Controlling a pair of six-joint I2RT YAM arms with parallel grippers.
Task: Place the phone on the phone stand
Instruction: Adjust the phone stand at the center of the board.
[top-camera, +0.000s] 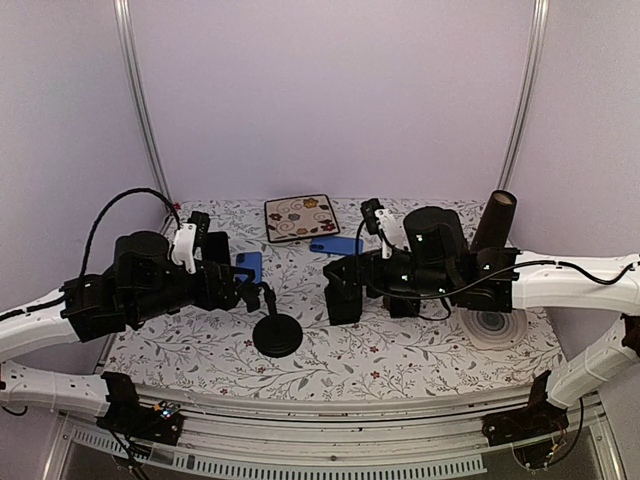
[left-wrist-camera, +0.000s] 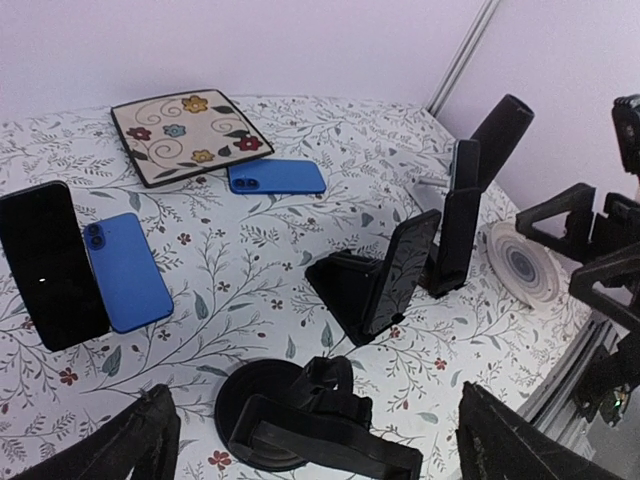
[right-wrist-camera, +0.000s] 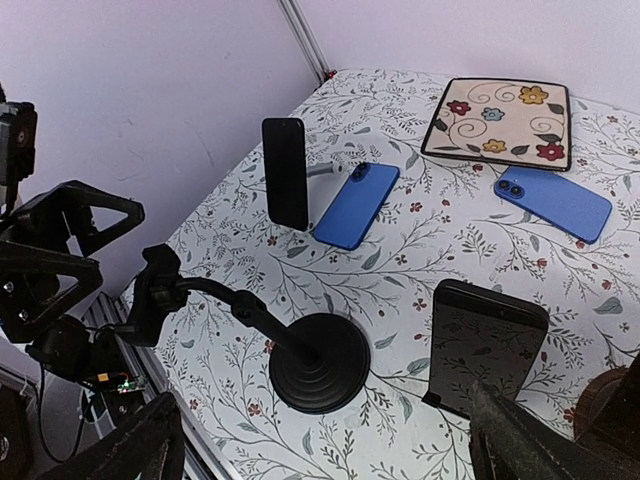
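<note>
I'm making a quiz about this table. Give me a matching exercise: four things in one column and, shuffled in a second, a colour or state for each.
Things
1. plate
2. phone beside the plate
3. wedge stand
4. disc

Colour or state
A. grey rings
B. black, empty
C. flowers and swirls
D. blue, lying flat

Pairs: 1-C, 2-D, 3-B, 4-A

Matt printed tablecloth (top-camera: 400, 360); glossy panel on the wedge stand (right-wrist-camera: 487, 345); smooth satin back (faintly shiny) on the blue phone (right-wrist-camera: 356, 205); matt black plastic for the gooseneck stand (right-wrist-camera: 320, 375).
</note>
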